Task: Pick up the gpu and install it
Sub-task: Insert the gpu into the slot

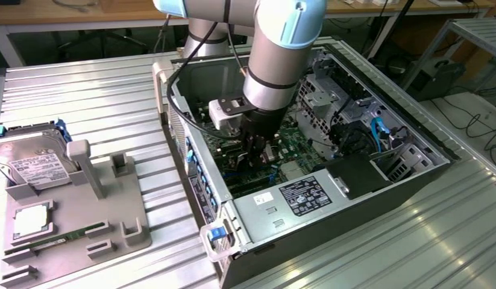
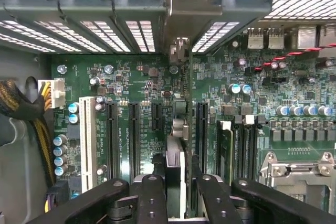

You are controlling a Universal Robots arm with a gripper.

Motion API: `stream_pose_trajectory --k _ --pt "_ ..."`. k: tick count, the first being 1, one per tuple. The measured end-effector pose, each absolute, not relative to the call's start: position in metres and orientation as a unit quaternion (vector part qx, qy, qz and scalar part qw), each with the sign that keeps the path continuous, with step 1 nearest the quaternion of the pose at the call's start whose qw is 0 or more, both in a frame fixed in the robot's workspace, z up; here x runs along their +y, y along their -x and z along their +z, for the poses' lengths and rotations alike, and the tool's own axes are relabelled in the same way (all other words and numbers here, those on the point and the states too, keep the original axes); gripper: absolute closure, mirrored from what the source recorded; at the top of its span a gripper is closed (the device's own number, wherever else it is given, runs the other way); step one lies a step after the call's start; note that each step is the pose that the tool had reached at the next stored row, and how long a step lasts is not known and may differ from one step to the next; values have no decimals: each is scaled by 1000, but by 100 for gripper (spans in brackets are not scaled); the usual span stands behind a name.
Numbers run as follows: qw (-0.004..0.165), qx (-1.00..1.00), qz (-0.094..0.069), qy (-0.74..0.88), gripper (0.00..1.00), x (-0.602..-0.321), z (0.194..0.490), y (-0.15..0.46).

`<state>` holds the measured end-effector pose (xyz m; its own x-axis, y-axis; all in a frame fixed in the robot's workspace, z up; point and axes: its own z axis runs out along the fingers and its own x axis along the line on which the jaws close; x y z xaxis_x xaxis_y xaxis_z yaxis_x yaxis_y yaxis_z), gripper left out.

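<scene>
One arm works here, and its gripper (image 1: 256, 161) is sunk into the open computer case (image 1: 408, 158), low over the green motherboard (image 1: 300, 149). In the wrist view the black fingers (image 2: 152, 195) are pinching the gpu (image 2: 177, 169) by its upper edge, so the card is seen edge-on: a thin dark slab hanging straight below the gripper (image 2: 176, 198), with its long silver bracket (image 2: 181, 24) running up to the slotted rear wall of the case. The card's long axis lies parallel to the row of long black expansion slots (image 2: 134, 140), and it stands over the gap between two of them; whether its edge connector has already met a slot cannot be told. The board is matte green, studded with small silver-topped capacitors (image 2: 296, 110); the slots are glossy black plastic, one of them white (image 2: 87, 137). On the ribbed metal surface (image 1: 87, 96) at the exterior view's left, a grey parts tray (image 1: 83, 205) holds a silver hard drive (image 1: 31, 162) and a narrow green memory stick (image 1: 67, 236), well apart from the case.
</scene>
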<state>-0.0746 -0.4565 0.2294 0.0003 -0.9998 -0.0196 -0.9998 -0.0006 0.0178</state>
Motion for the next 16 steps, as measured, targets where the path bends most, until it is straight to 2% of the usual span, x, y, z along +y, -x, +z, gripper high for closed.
stream_pose_trajectory --k 9,10,16 --pt "2 707 14 707 72 -456 227 74" --pt "2 707 13 707 65 -456 227 74" --pt "1 707 13 707 65 -456 246 75"
